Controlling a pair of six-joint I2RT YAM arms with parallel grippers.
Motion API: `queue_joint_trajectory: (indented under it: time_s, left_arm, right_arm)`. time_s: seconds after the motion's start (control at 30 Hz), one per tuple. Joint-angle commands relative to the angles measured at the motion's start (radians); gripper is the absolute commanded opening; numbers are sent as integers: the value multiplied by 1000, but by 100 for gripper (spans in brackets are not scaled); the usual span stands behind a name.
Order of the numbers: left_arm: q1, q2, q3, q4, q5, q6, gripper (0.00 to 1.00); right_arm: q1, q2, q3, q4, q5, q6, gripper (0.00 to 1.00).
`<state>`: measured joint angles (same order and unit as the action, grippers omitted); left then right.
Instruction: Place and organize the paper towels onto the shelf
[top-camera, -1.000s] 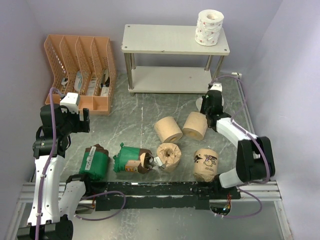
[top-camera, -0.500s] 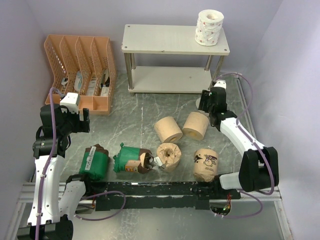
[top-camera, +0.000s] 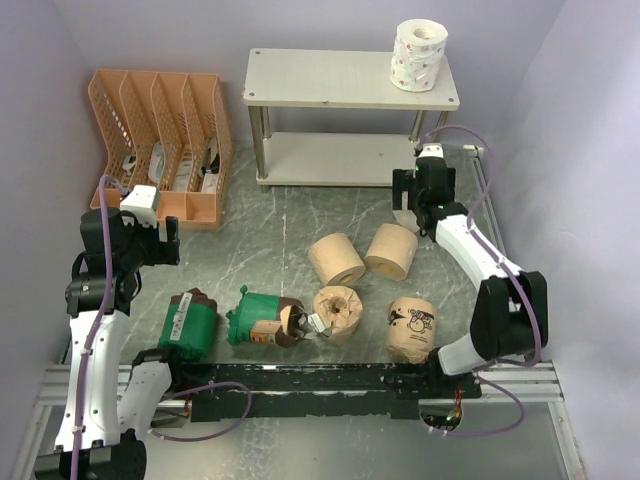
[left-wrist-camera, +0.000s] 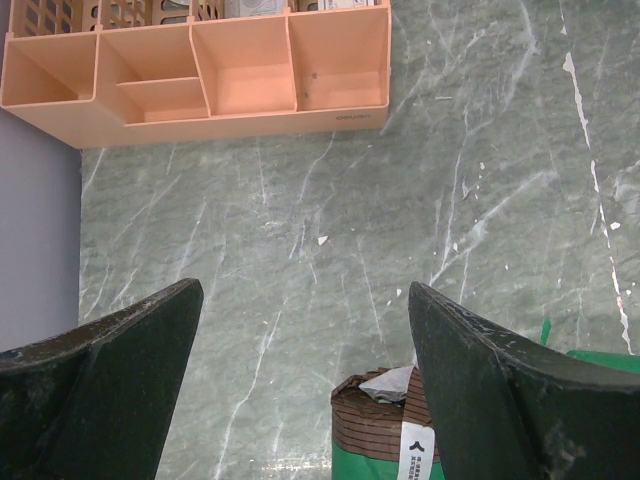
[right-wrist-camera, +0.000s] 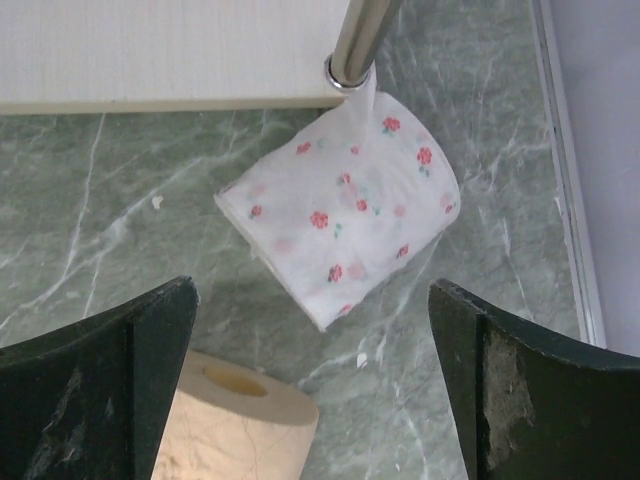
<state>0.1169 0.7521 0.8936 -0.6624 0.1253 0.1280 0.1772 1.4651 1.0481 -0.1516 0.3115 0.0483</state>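
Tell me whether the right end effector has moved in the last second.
Yes. In the top view, the right end effector has shifted away from the arm bases, closer to the shelf.

The shelf (top-camera: 350, 80) has matt off-white boards on smooth, shiny metal legs (right-wrist-camera: 358, 40), the table (left-wrist-camera: 400, 200) looks like faintly glossy grey marbled stone, the organizer (top-camera: 160, 130) is perforated orange plastic, and the floral roll (right-wrist-camera: 345, 235) is soft matt paper.

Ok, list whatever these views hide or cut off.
- Floral roll by the shelf leg: top view, mostly hidden under the right gripper.
- Green roll: left wrist view, cut by the bottom edge.
- Organizer contents: top view, too small to tell.
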Motion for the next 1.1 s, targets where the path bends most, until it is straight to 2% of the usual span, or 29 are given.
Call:
queue_joint_trajectory:
  time_s: [0.0,0.4,0.6,0.83,0.9,1.07]
  left_arm:
    - [3,-2,25,6,20,13,95]
    - [5,-8,22,9,12,12,95]
    - [6,-10,22,9,10,12,95]
    - [7,-10,21,11,13,12,95]
    - [6,-10,21,11,12,11,95]
    - [7,-8,21,12,12,12,95]
  right_arm:
    - [5,91,74,-6,46,-57,98]
    - [20,225,166,-51,133,-74,93]
    - [22,265,173,-48,136,-78,88]
    - [28,295,158,-32,130,-70,87]
    - [28,309,164,-28,128,-73,84]
    - [31,369,203,-43,117,-77,67]
